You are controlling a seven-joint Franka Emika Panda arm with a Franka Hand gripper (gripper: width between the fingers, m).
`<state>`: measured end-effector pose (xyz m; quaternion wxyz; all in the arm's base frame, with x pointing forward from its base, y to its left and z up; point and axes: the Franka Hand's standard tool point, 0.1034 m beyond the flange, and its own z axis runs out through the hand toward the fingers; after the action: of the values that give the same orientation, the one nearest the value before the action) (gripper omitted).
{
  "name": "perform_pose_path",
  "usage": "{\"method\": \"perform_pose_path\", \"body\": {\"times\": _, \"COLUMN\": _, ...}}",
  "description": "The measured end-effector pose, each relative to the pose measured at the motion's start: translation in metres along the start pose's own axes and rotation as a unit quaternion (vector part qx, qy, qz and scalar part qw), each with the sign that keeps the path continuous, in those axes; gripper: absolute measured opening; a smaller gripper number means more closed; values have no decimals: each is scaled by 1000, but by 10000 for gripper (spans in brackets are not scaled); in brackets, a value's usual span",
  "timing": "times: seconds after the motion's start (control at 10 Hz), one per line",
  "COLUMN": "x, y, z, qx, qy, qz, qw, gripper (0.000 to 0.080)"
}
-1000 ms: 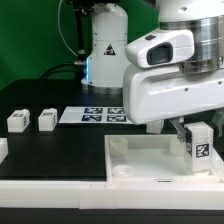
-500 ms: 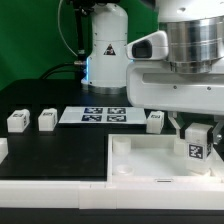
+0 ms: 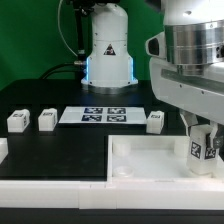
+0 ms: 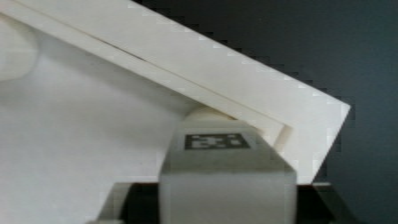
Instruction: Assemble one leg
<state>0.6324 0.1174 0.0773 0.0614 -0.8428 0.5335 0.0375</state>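
My gripper point(image 3: 201, 138) is shut on a white leg point(image 3: 201, 150) with a black-and-white tag on its face. It holds the leg upright over the near corner, on the exterior view's right, of the large white tray-like tabletop point(image 3: 150, 163). In the wrist view the leg point(image 4: 226, 165) fills the space between the jaws, its tagged end close to the tabletop's raised rim point(image 4: 214, 75). I cannot tell whether the leg touches the tabletop. Three more legs lie on the black table: two on the exterior view's left point(image 3: 17, 121) point(image 3: 46, 120) and one near the middle point(image 3: 155, 121).
The marker board point(image 3: 101, 115) lies flat behind the tabletop. The robot's white base point(image 3: 108, 45) stands at the back against a green backdrop. A small white piece point(image 3: 3, 149) sits at the exterior view's left edge.
The arm has turned the held leg in place over the tabletop's corner. The leg near the middle, hidden a second ago, now shows.
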Motion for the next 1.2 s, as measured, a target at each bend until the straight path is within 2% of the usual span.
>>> {"method": "perform_pose_path", "body": {"times": 0.1, "x": 0, "y": 0, "z": 0, "qx": 0, "qy": 0, "qz": -12, "qw": 1000, "gripper": 296}}
{"method": "perform_pose_path", "body": {"times": 0.3, "x": -4, "y": 0, "z": 1, "qx": -2, "qy": -1, "qz": -60, "qw": 998, "gripper": 606}}
{"method": "perform_pose_path", "body": {"times": 0.4, "x": -4, "y": 0, "z": 1, "qx": -6, "qy": -2, "qz": -134, "qw": 991, "gripper": 636}}
{"method": "perform_pose_path", "body": {"times": 0.6, "x": -5, "y": -1, "z": -2, "qx": -13, "qy": -7, "qz": -270, "qw": 963, "gripper": 647}}
{"method": "perform_pose_path", "body": {"times": 0.9, "x": -3, "y": -1, "z": -4, "qx": -21, "qy": -17, "qz": -454, "qw": 890, "gripper": 649}}
{"method": "perform_pose_path", "body": {"times": 1.0, "x": -5, "y": -2, "z": -4, "qx": -21, "qy": -18, "qz": -482, "qw": 876, "gripper": 649}}
{"method": "perform_pose_path", "body": {"times": 1.2, "x": -5, "y": -1, "z": -2, "qx": -20, "qy": -20, "qz": -574, "qw": 819, "gripper": 649}}
